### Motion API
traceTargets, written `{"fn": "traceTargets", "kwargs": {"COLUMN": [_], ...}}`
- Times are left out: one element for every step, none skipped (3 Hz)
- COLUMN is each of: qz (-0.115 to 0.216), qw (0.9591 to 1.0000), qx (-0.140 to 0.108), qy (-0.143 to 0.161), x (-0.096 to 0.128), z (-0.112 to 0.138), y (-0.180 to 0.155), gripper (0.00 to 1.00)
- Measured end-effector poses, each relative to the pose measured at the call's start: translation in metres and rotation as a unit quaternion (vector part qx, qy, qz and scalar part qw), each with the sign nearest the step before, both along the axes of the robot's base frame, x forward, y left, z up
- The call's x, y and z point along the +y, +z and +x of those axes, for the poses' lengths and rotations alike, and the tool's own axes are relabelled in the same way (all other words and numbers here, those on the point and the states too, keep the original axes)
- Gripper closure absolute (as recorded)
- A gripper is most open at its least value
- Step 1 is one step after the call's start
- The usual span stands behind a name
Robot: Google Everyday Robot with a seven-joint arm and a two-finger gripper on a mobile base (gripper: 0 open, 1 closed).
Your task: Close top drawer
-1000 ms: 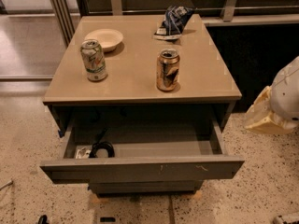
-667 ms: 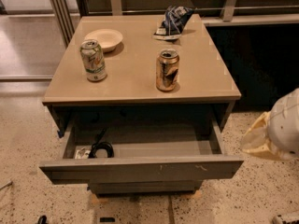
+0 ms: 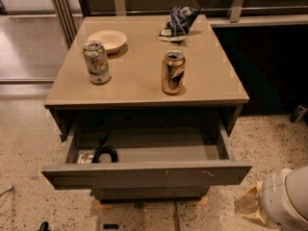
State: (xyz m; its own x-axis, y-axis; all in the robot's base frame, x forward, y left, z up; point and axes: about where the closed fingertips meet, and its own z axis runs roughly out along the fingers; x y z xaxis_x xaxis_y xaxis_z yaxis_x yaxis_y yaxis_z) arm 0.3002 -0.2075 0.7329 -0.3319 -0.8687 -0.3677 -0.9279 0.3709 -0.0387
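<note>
1. The wide, shallow grey top drawer [image 3: 144, 173] stands pulled well out of the tan-topped cabinet [image 3: 144, 88].
2. The gripper [image 3: 249, 206] has dropped to the lower right and now sits beside the drawer's front, not touching it. It is clenched.
3. The push likely has yet to begin.

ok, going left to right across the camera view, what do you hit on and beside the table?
Green-and-white can → gold can → gripper, low at the right edge, past the right corner of the open top drawer.
</note>
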Motion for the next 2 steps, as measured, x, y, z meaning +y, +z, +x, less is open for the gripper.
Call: {"fn": "traceTargets", "kwargs": {"qz": [0.001,-0.001], "qw": [0.9999,0.9998], "qx": [0.016,0.013], "qy": [0.000,0.014], "x": [0.000,-0.001], "z": [-0.011,-0.014], "y": [-0.013,-0.032], "gripper": [1.00,1.00]}}
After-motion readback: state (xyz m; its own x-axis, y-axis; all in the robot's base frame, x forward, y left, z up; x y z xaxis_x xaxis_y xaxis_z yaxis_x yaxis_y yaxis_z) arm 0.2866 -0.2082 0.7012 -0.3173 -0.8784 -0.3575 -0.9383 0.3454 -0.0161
